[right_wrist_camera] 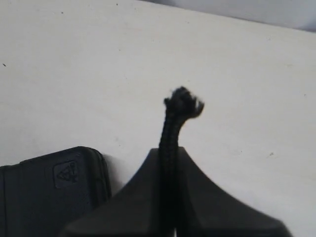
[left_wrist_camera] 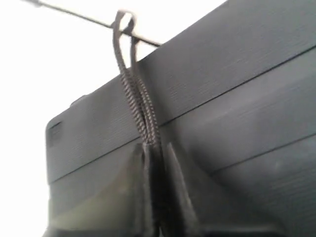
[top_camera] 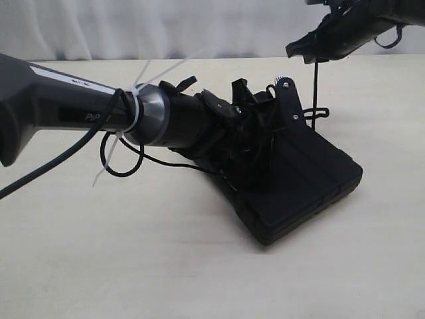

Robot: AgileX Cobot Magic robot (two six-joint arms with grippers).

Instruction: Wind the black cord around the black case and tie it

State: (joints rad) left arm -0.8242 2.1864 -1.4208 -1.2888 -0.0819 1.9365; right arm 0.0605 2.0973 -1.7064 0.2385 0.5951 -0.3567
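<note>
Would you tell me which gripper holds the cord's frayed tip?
The right gripper: the black cord's frayed tip pokes past it, while the left gripper pinches a doubled strand.

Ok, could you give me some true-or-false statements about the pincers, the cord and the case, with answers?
1. The right pincer is shut on the black cord near its frayed tip. True.
2. The left pincer is open and empty. False: it is shut on a doubled strand of cord.
3. The black case hangs in the air. False: it rests on the table.
4. The cord runs down from the right pincer towards the case. True.
</note>
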